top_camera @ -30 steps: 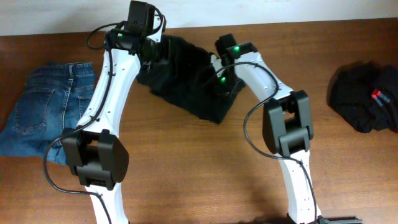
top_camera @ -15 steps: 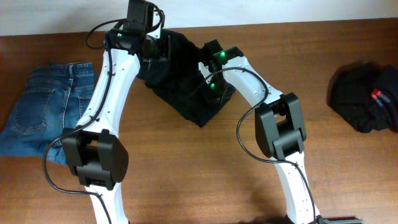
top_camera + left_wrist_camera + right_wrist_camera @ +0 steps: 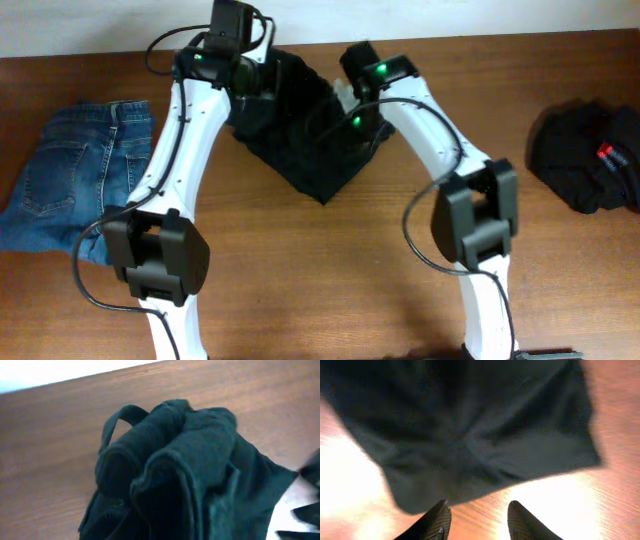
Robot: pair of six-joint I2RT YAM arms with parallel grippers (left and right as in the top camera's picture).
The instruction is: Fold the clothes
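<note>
Overhead view, starting at the left: a pair of blue jeans (image 3: 75, 180) lies flat on the tabletop (image 3: 330, 270), well to the left of the black trousers (image 3: 305, 140), with the left arm passing over its right edge. Next comes the left arm (image 3: 185, 140), reaching to the trousers' far left corner. The left jaws are hidden there, and the left wrist view shows only the trousers' cloth (image 3: 185, 470) bunched in thick rolls close under the lens, so I cannot tell whether they grip it or how wide they stand. The trousers themselves form a crumpled, partly doubled bundle, one corner pointing to the near side. The right arm (image 3: 430, 130) meets the trousers at their right edge. In the right wrist view the right jaws stand apart with nothing between them, their tips over bare wood just short of the trousers' edge. Far to the right of the trousers lies a heap of other black clothes (image 3: 580, 160) with a small red tag (image 3: 606, 155), untouched. The step in hand looks like folding the trousers, about midway: gathered, not yet neat. The next move likely calls for the right jaws to lift away from the trousers empty, the left side steadying, then a flattening press.
</note>
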